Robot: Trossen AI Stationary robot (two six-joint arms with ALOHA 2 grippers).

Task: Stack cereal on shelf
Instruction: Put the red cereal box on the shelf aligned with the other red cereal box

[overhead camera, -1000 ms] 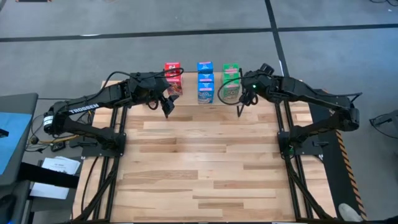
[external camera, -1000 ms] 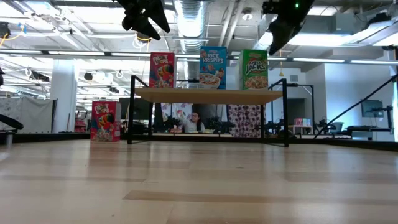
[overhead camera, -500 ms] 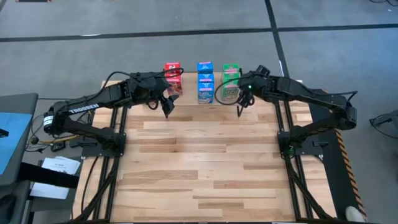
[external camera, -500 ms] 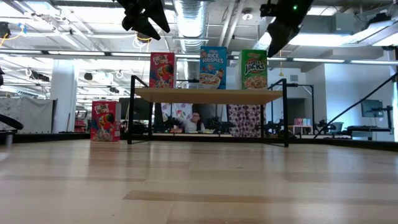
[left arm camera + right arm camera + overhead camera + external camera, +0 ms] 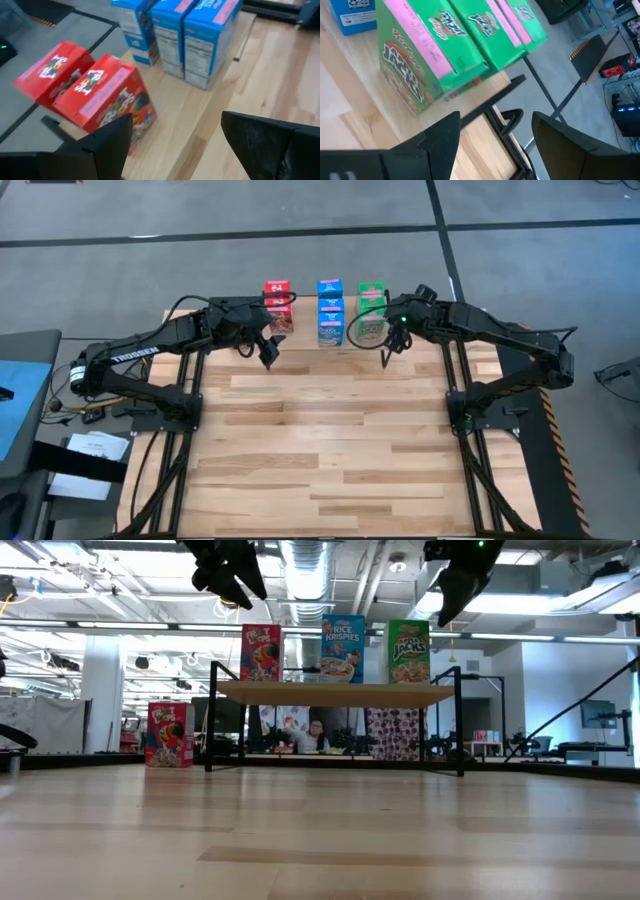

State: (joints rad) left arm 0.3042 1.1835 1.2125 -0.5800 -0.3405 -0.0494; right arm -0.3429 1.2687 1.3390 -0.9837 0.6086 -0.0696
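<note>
Left pincer (image 5: 267, 360): spread, holding nothing, hanging above the shelf's (image 5: 330, 692) left end, just beside the red row.
Right pincer (image 5: 386, 356): spread and empty too, above the shelf's right end, just beside the green row.
Shelf: at the far edge of the table (image 5: 330, 440), between the two arms.
Red boxes on shelf (image 5: 97, 95): at least two on the left part, one behind the other.
Blue boxes (image 5: 200, 35): three in a row at the shelf's middle.
Green boxes (image 5: 455, 45): three in a row on the shelf's right part.
Stray red box (image 5: 170, 734): upright on the table, left of the shelf and outside its legs.
Handling, as a guess: light thin cardboard, stiff enough yet easily crushed, glossy and tippy; pinch across the narrow sides, above mid-height.
</note>
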